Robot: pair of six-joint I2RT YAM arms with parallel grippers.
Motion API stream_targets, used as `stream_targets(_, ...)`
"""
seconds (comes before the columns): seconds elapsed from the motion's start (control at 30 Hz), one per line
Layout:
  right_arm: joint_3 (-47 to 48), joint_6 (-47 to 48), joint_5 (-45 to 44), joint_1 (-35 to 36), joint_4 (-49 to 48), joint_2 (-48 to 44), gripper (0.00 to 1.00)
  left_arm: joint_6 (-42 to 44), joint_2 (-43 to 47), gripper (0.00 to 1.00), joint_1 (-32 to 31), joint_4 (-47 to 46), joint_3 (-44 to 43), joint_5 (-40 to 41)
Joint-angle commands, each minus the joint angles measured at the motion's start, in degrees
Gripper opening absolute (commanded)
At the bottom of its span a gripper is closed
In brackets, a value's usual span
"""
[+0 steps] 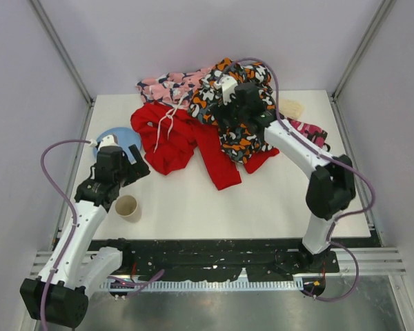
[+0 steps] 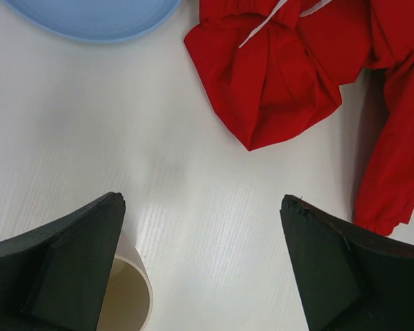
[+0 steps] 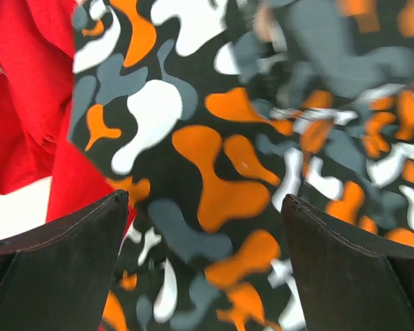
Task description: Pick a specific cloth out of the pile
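Far across the table lies the pile; the right gripper hangs over its camouflage piece, and the left gripper is near left, by a cup and plate.

Left wrist: jaws apart, empty, over bare table; red garment far right.

Right wrist: jaws spread, empty, above camouflage.

The white cloth cannot be made out.

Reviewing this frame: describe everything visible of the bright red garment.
The red garment is plain, bright, matte fabric, crumpled in folds on the white table at the front left of the pile. A white drawstring trails across its upper part; one long sleeve or leg stretches toward the near edge. The orange-grey-white camouflage garment overlaps its right side, and the pink patterned piece lies behind. The open left gripper hovers over bare table short of it.
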State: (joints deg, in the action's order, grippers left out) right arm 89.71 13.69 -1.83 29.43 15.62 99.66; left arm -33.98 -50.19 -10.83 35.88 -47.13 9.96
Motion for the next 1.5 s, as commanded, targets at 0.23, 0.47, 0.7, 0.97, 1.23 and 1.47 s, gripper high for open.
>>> stream_targets(0.23,13.83,2.56,11.69,3.52,6.62,21.53,0.95,0.67,-5.43,1.0,-0.16,0.07,-3.49,-0.2)
stream_targets(0.47,17.59,9.15,-5.52,7.74,13.12,31.02,0.95,0.93,-9.3,1.0,-0.16,0.07,-5.33,-0.64)
stream_targets(0.7,26.21,9.6,-19.26,8.19,22.07,40.7,0.95,1.54,-11.86,1.0,-0.16,0.86,-6.22,0.24)
stream_targets(0.97,37.1,11.0,-41.98,7.57,16.04,45.63,0.05,1.63,-10.63,1.0,-0.24,0.95,-6.3,2.44)
stream_targets(1.23,47.46,29.89,-54.77,7.22,-25.42,36.85,0.05,2.51,-9.22,1.0,-0.16,-10.98,-6.13,-6.34)
stream_targets(1.47,53.55,24.21,-54.86,1.78,-35.13,34.11,0.05,4.0,-11.85,1.0,-0.33,-15.49,-6.65,-9.43)
